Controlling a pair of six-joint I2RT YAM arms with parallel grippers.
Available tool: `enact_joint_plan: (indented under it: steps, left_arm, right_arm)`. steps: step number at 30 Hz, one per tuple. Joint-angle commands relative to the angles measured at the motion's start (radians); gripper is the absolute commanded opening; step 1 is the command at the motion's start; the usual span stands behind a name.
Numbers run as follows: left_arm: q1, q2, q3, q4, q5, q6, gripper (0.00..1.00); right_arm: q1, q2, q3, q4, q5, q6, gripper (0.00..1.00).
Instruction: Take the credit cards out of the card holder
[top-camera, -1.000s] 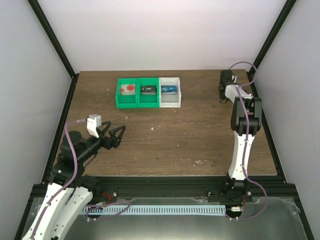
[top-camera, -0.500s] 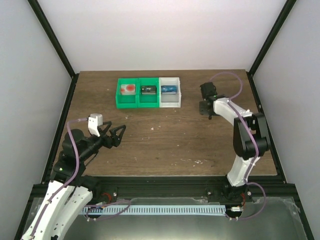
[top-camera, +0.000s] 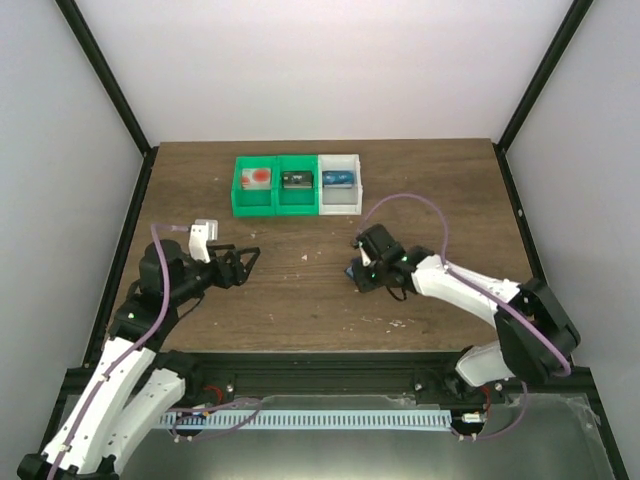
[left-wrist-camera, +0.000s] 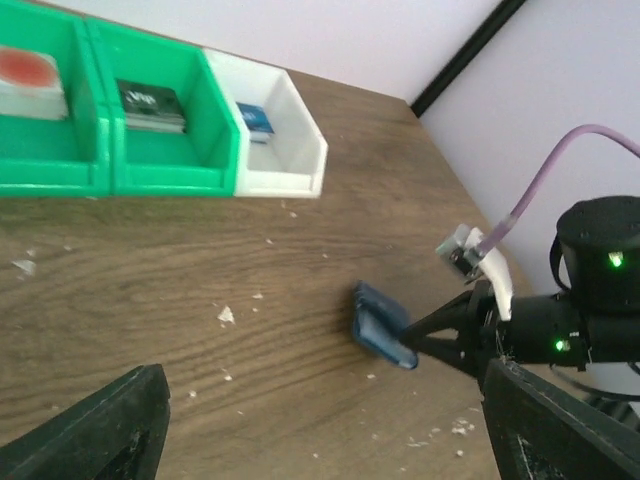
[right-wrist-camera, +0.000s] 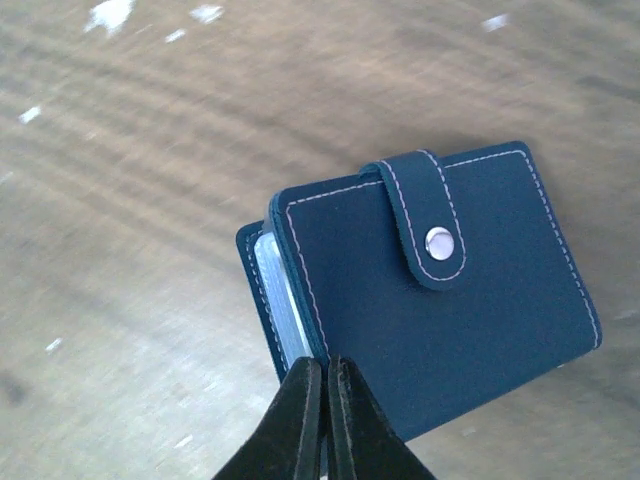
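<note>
Under the right pincer (top-camera: 352, 272) spreads a dark brown wooden table (top-camera: 300, 310) with a long, plain grain. Pale crumbs (top-camera: 400, 323) lie scattered on the wood, some near its front side. Far beyond the pincer rises a bare white back wall (top-camera: 320, 70). Well off to either side stand white side walls (top-camera: 50, 200). Black posts (top-camera: 103, 72) climb the two far corners. Behind the pincer, past the table's near edge, runs a black rail (top-camera: 330, 380), then a grey metal shelf (top-camera: 350, 455). The light is soft and even, and the shadows are faint.
</note>
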Motion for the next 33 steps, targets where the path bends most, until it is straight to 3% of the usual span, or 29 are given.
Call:
enact_joint_plan:
  steps: [1, 5, 12, 21, 33]
  left_arm:
    - [-0.002, 0.019, 0.001, 0.056, 0.158, -0.118, 0.85]
    - [-0.002, 0.036, -0.049, 0.132, 0.214, -0.189, 0.81]
    - [-0.002, 0.095, -0.128, 0.189, 0.315, -0.255, 0.69]
    - [-0.004, 0.102, -0.277, 0.33, 0.368, -0.345, 0.6]
    - [-0.078, 0.225, -0.384, 0.524, 0.368, -0.403, 0.48]
  right_arm:
    - [0.12, -0.095, -0.059, 0.089, -0.099, 0.068, 0.01]
    - [0.229, -0.118, -0.134, 0.222, -0.218, 0.108, 0.01]
    - [0.34, -0.028, -0.151, 0.242, -0.213, 0.14, 0.03]
    - [0.346, -0.13, -0.173, 0.213, -0.251, 0.228, 0.3]
    - [0.244, -0.259, -0.285, 0.229, -0.205, 0.569, 0.34]
